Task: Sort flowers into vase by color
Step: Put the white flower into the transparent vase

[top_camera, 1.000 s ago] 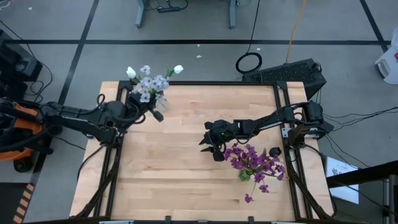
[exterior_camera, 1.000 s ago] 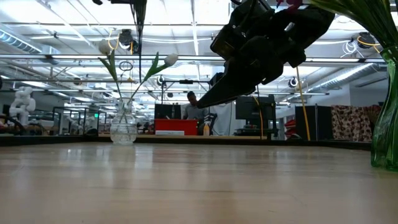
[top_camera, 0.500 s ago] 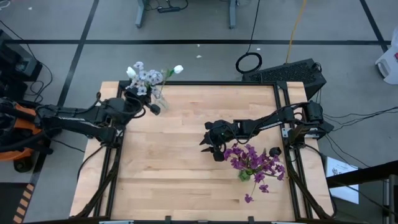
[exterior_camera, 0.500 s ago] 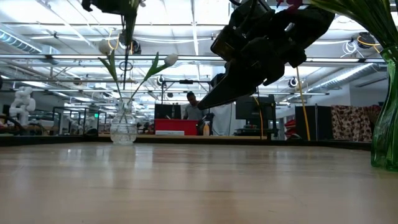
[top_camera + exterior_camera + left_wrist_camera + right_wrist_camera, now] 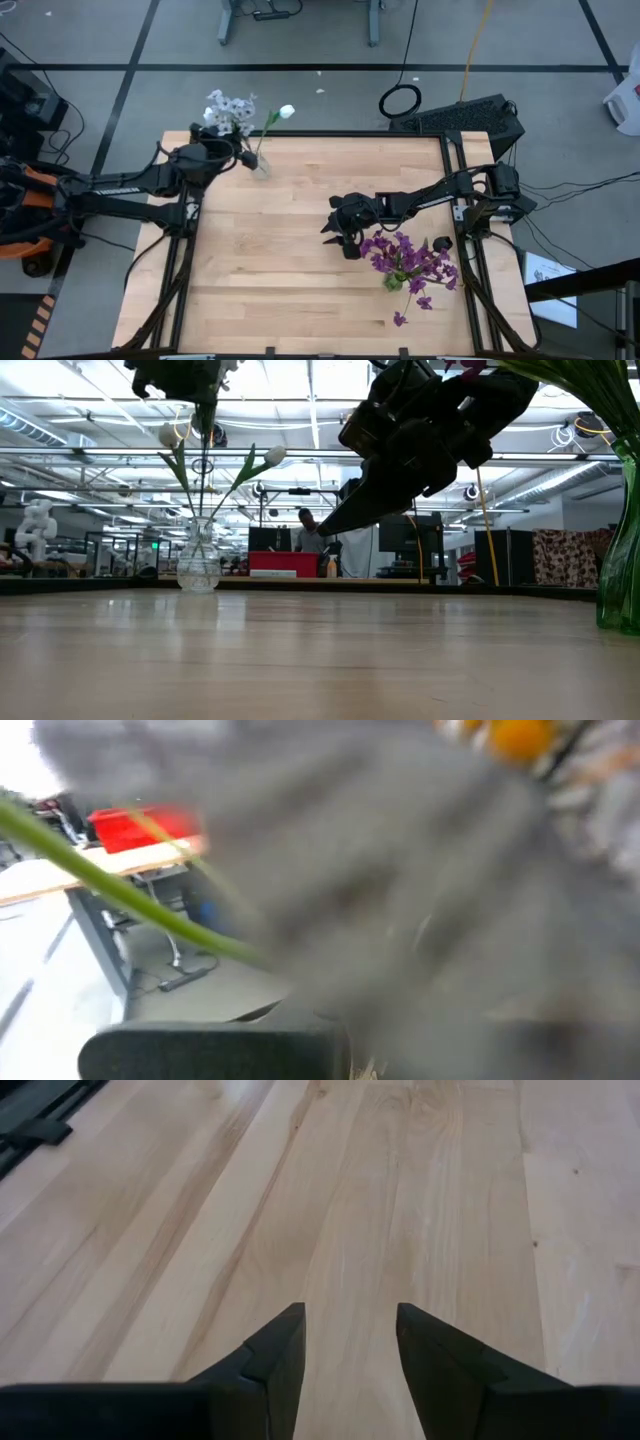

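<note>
A clear glass vase stands at the table's far left and holds white tulip buds, also seen in the low view. My left gripper is raised beside the vase, shut on a pale grey-blue flower. Its green stalk hangs over the clear vase. A green vase at the right holds purple flowers. Just left of them my right gripper hovers open over bare wood. My left gripper holds the pale flower by its green stalk, just under the cluster; the cluster hides the exact spot from above. The fingers come in level from the table's left. The flower stands upright and lifted clear, its cluster above the fingers and its stalk hanging below.
The middle and near part of the wooden table is bare. Metal frame rails run along both sides. Beyond the far edge lie a cable loop and dark equipment on the floor.
My left gripper has swung toward the table's far edge and slightly left, carrying the pale flower with it. The cluster now sits beyond the far edge, and the stalk has come over the clear vase. The right arm has kept still.
</note>
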